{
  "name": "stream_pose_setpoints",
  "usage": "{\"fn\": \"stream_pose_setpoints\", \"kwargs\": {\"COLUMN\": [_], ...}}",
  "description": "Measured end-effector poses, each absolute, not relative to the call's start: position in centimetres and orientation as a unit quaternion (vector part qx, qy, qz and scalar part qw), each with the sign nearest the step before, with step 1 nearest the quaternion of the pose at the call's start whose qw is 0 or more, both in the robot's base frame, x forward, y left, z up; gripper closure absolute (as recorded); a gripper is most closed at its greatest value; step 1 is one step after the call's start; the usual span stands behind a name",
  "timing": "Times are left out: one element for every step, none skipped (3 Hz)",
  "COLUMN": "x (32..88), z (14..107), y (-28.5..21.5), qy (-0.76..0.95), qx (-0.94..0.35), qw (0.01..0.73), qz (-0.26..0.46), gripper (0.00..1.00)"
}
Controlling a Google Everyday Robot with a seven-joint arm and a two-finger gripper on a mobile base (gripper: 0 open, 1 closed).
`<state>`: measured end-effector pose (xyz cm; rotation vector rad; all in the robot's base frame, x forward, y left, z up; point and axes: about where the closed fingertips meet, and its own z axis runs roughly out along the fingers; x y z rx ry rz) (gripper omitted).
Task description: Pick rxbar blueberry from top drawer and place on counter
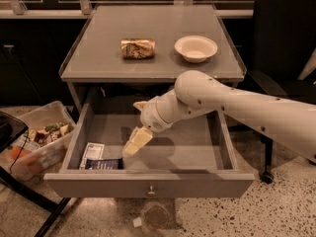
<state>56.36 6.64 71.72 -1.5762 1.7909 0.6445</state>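
The top drawer (148, 184) is pulled open below the counter (98, 53). The rxbar blueberry (103, 164), a dark navy bar, lies at the drawer's front left corner, against the front panel. A white flat packet (92, 153) lies just behind and left of it. My gripper (134, 143) hangs inside the drawer, a little right of and above the bar, pointing down-left toward it and not touching it. The white arm (237, 105) reaches in from the right.
A crushed gold-tan can (138, 48) and a white bowl (195, 48) sit on the counter. A clear bin of items (34, 142) stands on the floor at left. A dark chair (286, 43) is at right. A dark object edge (10, 127) is at far left.
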Motion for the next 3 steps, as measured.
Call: {"fn": "stream_pose_setpoints", "kwargs": {"x": [56.4, 57.1, 57.9], "z": [71.7, 71.0, 69.8], "y": [6.6, 7.4, 8.8], "qy": [0.684, 0.682, 0.682], "qx": [-0.602, -0.607, -0.612], "qw": [0.329, 0.332, 0.333], "qz": [0.246, 0.238, 0.223], "gripper": [0.00, 0.00, 0.00]}}
